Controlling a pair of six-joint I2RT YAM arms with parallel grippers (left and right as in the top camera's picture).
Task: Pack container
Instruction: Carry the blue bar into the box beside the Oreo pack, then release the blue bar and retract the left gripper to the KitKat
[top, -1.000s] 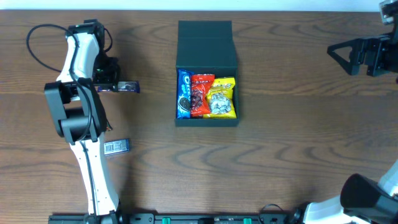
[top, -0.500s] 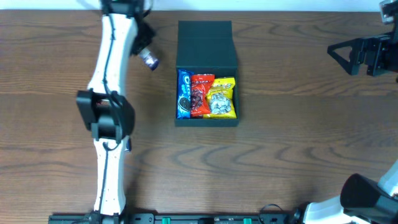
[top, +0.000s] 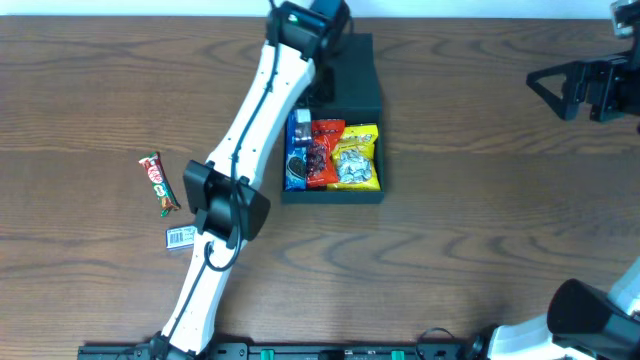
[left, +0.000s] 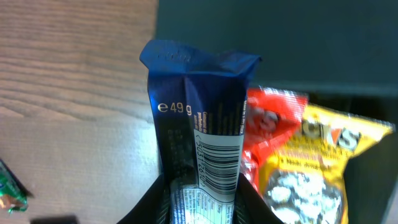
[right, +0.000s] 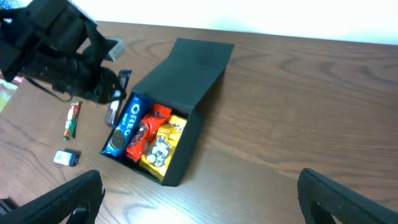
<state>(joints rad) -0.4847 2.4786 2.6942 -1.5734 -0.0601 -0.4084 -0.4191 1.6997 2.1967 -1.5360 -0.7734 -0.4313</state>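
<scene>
The container is a dark box with its lid folded open at the back. It holds a blue Oreo packet, a red packet and a yellow packet. My left gripper is over the box's back left part, shut on a dark blue snack packet with a barcode, held above the Oreo side. The right wrist view shows the container and my left arm. My right gripper is open and empty at the far right.
A red-wrapped chocolate bar and a small blue-grey packet lie on the wooden table left of my left arm. Both also show in the right wrist view: the bar and the small packet.
My left arm has swung right from the table's left side to over the container, carrying the dark blue packet. The chocolate bar is now uncovered. The right arm has not moved.
</scene>
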